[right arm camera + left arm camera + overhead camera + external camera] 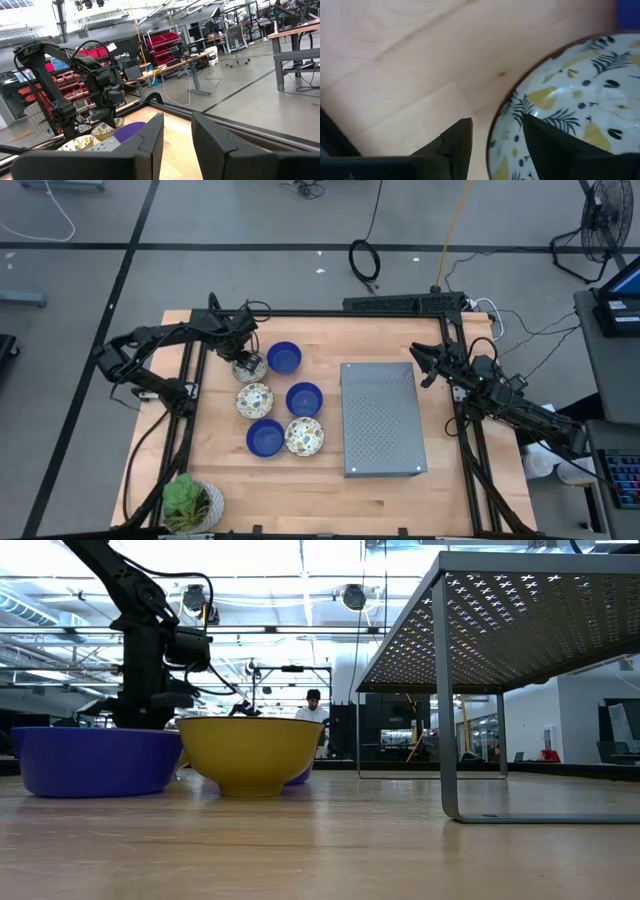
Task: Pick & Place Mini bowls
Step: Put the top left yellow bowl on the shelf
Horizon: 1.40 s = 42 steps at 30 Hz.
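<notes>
The left gripper (495,145) straddles the rim of a cream-white, floral-patterned mini bowl (248,367) at the table's far left; one finger is inside, one outside, and the jaws are partly open, not yet pinching. Beside it sit five more mini bowls: three glossy blue (284,359) and two patterned (255,399), left of a grey perforated metal stand (380,420). This looks like the grasp step; next, close on the rim and lift. The right gripper (177,137) waits half-open and empty at the far right.
</notes>
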### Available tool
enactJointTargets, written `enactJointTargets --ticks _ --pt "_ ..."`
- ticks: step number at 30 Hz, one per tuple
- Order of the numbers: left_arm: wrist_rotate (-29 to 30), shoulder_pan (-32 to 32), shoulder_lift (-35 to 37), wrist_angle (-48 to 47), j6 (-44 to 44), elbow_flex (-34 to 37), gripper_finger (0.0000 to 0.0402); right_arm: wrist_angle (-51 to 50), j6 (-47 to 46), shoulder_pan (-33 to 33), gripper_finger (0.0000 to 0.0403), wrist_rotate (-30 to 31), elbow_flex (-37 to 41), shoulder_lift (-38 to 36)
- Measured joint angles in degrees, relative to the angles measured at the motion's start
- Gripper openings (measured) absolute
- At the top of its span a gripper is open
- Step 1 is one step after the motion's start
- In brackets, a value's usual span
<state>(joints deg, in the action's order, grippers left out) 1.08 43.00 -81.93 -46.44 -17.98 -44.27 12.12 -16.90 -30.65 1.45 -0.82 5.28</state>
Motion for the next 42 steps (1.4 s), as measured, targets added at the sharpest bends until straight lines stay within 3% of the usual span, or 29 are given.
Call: enactJointTargets --ticks 42 --pt "-0.8 0.1 0.0 3.1 -0.6 0.0 0.0177 0.0 0.0 0.0 0.0089 0.0 0.0 0.0"
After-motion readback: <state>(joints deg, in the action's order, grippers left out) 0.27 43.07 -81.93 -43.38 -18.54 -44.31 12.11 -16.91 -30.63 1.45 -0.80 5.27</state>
